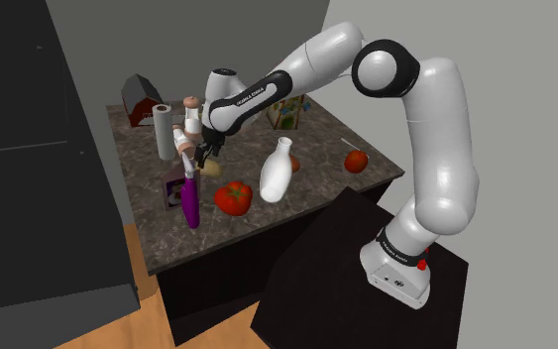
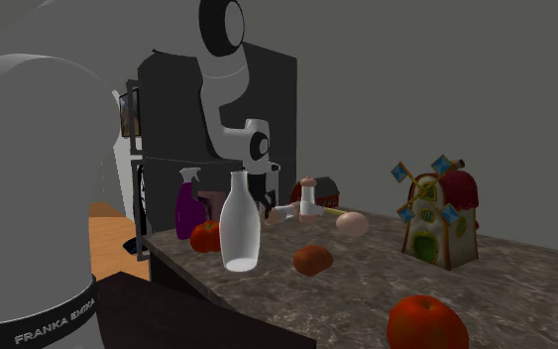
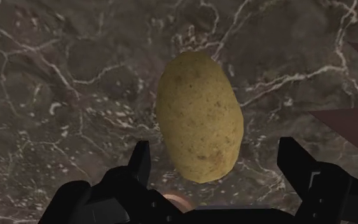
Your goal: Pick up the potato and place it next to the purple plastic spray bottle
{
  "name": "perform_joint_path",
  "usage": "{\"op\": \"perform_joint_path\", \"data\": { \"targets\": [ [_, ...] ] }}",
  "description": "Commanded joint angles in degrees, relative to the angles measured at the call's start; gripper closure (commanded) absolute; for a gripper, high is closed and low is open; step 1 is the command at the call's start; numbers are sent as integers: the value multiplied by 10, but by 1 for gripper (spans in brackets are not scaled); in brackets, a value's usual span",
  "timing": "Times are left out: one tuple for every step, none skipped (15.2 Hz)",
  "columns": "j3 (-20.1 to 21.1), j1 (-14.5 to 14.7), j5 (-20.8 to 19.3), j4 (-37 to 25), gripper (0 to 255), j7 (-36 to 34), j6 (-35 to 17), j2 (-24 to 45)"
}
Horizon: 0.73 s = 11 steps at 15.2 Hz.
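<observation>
Marbled counter [image 1: 326,134] bears potato [image 3: 199,118]; arm [image 2: 29,198] reads FRANKA EMIKA

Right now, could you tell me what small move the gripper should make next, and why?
Probably ease straight down a little, then close. The gripper is open, its fingers straddling only one end of the potato without touching it, and the potato lies on the marbled counter, not yet lifted.

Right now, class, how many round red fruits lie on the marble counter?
2. One red fruit lies between the purple spray bottle and the white bottle; the other red fruit sits alone toward the shoulder view's right. More could hide behind the arm.
</observation>
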<state>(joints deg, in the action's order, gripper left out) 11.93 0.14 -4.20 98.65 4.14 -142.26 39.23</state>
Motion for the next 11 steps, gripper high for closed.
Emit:
{"op": "perform_joint_path", "data": {
  "targets": [
    [1, 0, -2, -10, 0, 7, -6, 16],
    [0, 1, -3, -12, 0, 6, -10, 22],
    [-1, 3, -4, -15, 0, 5, -14, 29],
    [-2, 4, -5, -18, 0, 5, -18, 35],
    [-4, 6, -6, -22, 0, 4, -24, 45],
    [-4, 6, -6, -22, 0, 4, -24, 45],
    [-4, 6, -6, -22, 0, 4, -24, 45],
    [-4, 6, -6, -22, 0, 4, -24, 45],
    [-4, 6, -6, -22, 0, 4, -24, 45],
    [-4, 6, -6, -22, 0, 4, -24, 45],
    [-4, 6, -6, -22, 0, 4, -24, 45]
  ]
}}
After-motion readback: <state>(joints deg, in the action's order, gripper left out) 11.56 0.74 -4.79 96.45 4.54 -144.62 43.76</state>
